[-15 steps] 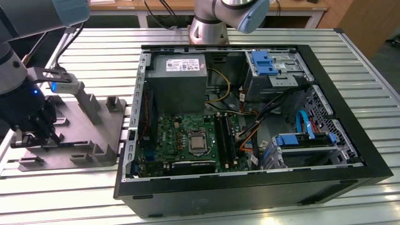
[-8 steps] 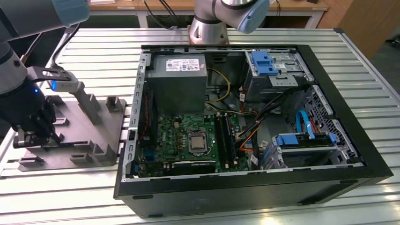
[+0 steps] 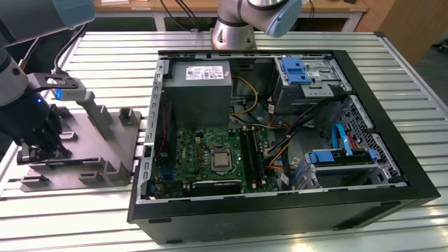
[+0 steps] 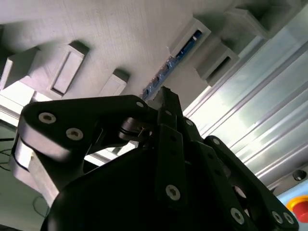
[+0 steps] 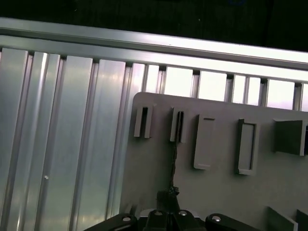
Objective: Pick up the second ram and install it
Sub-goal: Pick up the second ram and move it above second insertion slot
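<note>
Black linked jaws, closest in the second wrist view, are pinched on one end of the thin, dark second ram. It is stood on edge in a slot of the grey moulded holder at the exterior view's lower left, presumably so its flat faces can be gripped.

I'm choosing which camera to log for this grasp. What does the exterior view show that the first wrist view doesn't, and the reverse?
The exterior view adds the open computer case with its motherboard, and the arm reaching down to the gray fixture plate. The first wrist view adds the second ram, seen edge-on and standing in its slot, with the claw shut on it. Both views share the fixture plate and the ribbed metal table.
</note>
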Tool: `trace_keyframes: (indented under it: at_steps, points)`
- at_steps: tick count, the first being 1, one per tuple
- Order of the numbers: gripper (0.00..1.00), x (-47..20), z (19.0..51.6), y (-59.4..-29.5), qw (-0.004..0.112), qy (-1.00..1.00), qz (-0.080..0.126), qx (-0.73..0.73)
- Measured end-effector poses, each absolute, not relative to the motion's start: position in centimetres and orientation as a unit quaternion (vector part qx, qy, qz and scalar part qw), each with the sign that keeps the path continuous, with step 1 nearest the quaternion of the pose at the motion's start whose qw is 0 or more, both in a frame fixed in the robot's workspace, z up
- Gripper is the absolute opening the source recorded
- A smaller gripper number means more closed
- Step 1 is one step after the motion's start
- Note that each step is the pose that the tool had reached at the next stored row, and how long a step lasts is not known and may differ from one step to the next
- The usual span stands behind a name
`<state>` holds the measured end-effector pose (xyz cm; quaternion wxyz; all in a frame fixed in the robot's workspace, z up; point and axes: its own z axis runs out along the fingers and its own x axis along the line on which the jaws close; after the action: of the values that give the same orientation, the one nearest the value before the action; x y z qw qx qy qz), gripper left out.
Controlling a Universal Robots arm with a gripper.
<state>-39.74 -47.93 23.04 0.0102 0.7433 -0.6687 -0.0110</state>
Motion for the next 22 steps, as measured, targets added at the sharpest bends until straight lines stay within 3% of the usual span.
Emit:
trace_keyframes:
  at_steps: [5,17,19,21,22]
  points:
    - [0.11,-39.94,22.97,-47.93,-0.002,-0.68,-0.022,0.732]
    - [0.11,-40.04,22.86,-47.93,-0.003,-0.699,-0.022,0.715]
    - [0.29,-40.04,22.86,-47.93,-0.003,-0.699,-0.022,0.715]
    - [0.29,-40.04,22.86,-47.93,-0.003,-0.699,-0.022,0.715]
    - [0.36,-40.04,22.86,-47.93,-0.003,-0.699,-0.022,0.715]
